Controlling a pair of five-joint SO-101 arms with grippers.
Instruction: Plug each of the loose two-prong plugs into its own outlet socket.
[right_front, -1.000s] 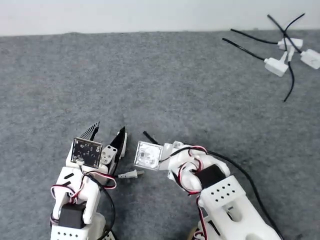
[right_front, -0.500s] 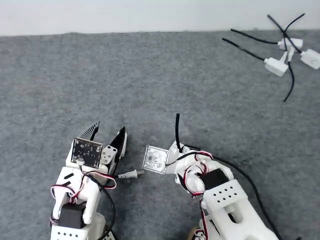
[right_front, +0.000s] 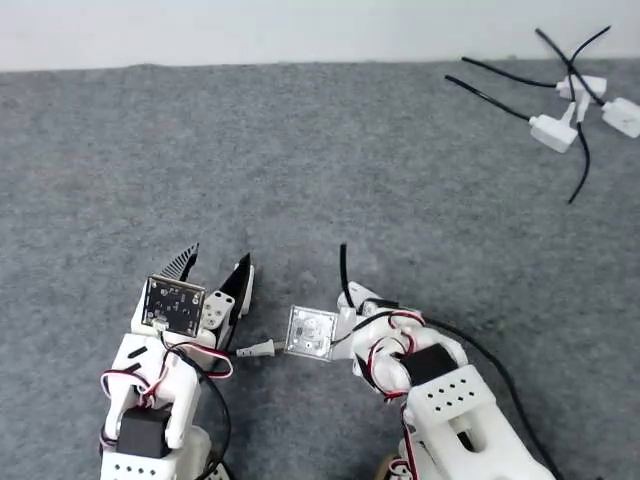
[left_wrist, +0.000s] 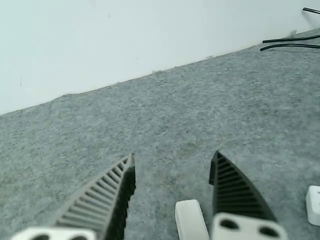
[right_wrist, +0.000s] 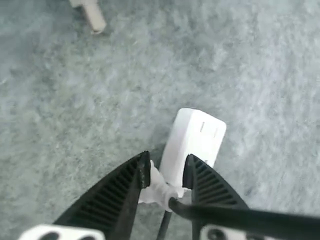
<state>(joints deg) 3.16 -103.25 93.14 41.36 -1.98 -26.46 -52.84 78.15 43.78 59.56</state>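
Grey carpet, high view: we see the loose plug (right_front: 256, 349) lying flat just beside the left arm (right_front: 160, 400), prongs turned toward the right arm (right_front: 440, 385). More corded plugs and sockets (right_front: 575, 100) lie tangled well apart in the far corner.
Left gripper, high view: the left gripper (right_front: 220, 256) sits high with its fingers spread and holds nothing. The plug lies behind its tips, not between them.
Black cord, high view: a cord stub (right_front: 343, 265) stands up at the front of the right arm.
Ribbed fingers, left wrist view: the dark fingers (left_wrist: 107, 200) stand apart over the carpet.
Socket block, right wrist view: the right gripper (right_wrist: 167, 159) is part open around the narrow cord end of a white socket block (right_wrist: 197, 135), close over the carpet. We cannot tell whether it touches.
Risk: we judge the plug is free to skid if the block pushes against its prongs, since nothing pins it. A grip so near the cord end may also let the block pivot and miss the slots.
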